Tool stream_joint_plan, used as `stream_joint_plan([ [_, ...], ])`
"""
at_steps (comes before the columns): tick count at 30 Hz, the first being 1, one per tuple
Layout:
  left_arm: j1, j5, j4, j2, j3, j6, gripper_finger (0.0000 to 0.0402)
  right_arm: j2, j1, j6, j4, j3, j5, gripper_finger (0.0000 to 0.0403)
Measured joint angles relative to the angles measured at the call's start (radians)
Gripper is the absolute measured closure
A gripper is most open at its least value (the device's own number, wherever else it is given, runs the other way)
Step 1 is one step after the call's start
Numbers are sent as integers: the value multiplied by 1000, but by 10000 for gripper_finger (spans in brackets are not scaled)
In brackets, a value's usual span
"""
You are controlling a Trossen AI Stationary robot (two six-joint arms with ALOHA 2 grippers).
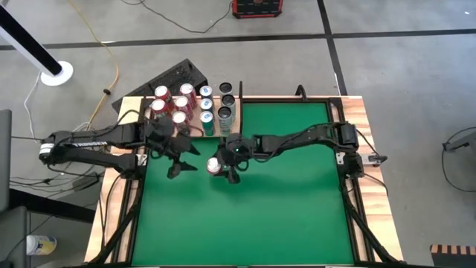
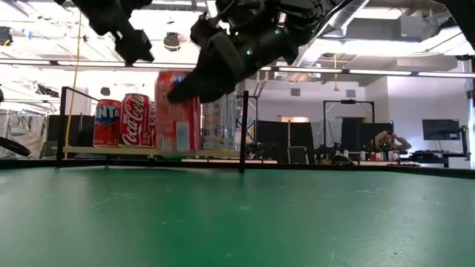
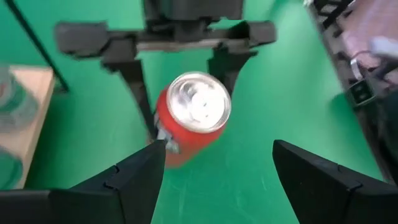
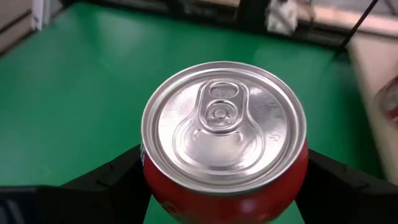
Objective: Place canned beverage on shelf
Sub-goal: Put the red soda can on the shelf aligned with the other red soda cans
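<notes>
The right gripper, jaws clamped on the red can, has yet to reach the shelf; left gripper jaws apart.

The green worktop spreads beneath the right tool, mostly bare on its near side. Beyond the worktop's far edge, past the tool, lies grey floor crossed by dark lines, and on it a red-and-black box almost straight behind the tool. Off to the tool's left on that floor, a yellow cord trails near the round white base of a pole. A black slanted case sits nearer, behind and left of the tool. In the low view, far behind and to the right of the tool, a person sits at a desk near a dark monitor.
</notes>
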Motion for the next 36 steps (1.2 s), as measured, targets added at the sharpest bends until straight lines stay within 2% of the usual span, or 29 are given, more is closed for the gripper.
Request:
stream_joint_plan([
  [4,-71,-119,-3,0,-19,-61,123,27,14,7,-12,-1,19,58],
  [8,-118,-192,-2,0,-29,-100,123,31,20,11,-7,-1,20,48],
  [14,-143,-200,10,0,-29,-103,123,25,22,6,0,-1,30,39],
  [22,-143,-201,9,0,-29,1,123,18,9,78,16,1,31,22],
  [27,-143,-203,32,0,-29,43,123,15,13,65,10,1,31,10],
  [31,-143,-257,38,0,-29,8,123,-41,13,58,-42,0,31,8],
  [33,-142,-292,22,0,-29,-15,123,-103,8,39,-135,0,34,10],
  [36,-141,-266,1,10,-29,35,123,-207,3,29,-279,-8,34,15],
])
